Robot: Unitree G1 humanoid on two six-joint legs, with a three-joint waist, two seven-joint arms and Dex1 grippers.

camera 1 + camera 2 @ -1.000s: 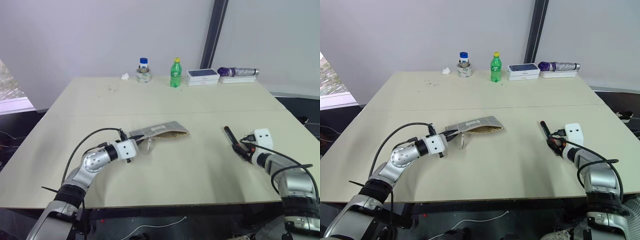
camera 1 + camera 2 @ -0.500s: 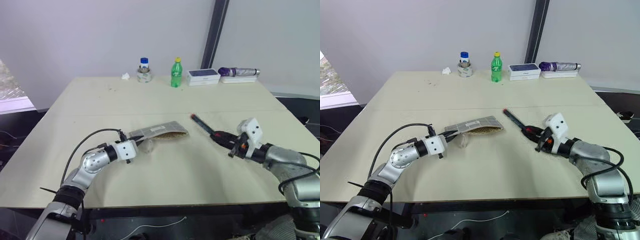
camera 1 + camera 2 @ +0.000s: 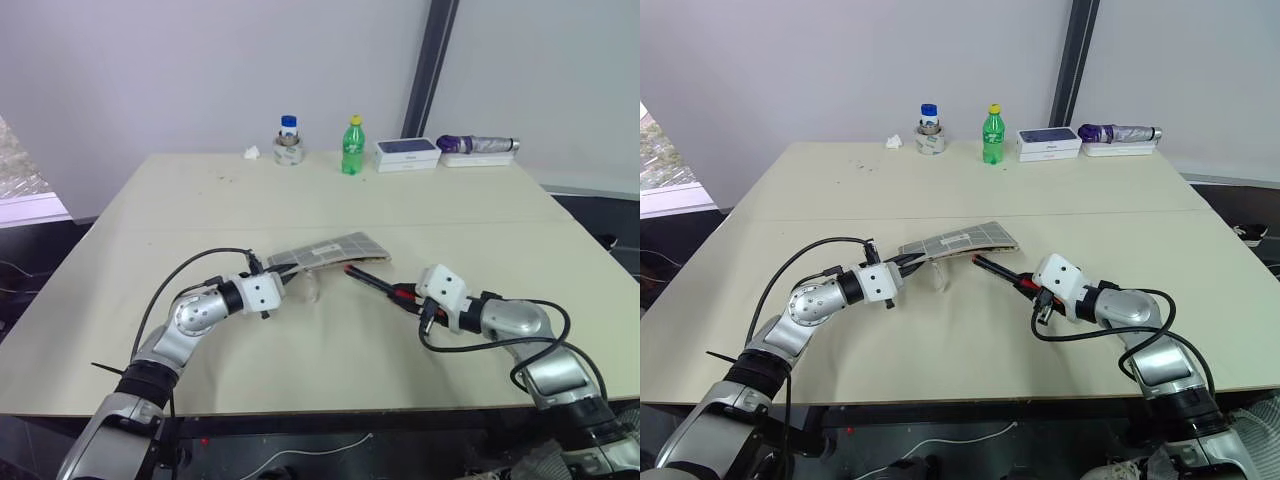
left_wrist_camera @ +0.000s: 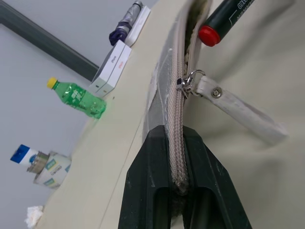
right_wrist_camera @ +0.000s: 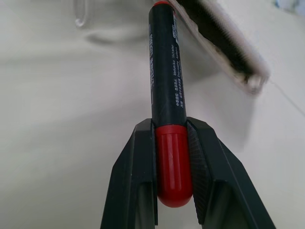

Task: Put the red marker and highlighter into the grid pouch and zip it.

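Insertion step in hand: at frame centre the left gripper (image 4: 175,157) pinches the flat grey grid-lined fabric pouch (image 3: 330,249) by its zipper edge while the right gripper (image 5: 172,157) clamps the black-barrelled red-capped marker (image 3: 372,283) at the pouch mouth, which next calls for sliding it inside.

Table (image 3: 200,200), beige, with items along its far edge, all well beyond both grippers: tissue (image 3: 250,153), tape roll (image 3: 288,153) topped by blue-capped jar (image 3: 288,125), green bottle (image 3: 351,146), white boxes (image 3: 406,153), folded purple umbrella (image 3: 475,144).
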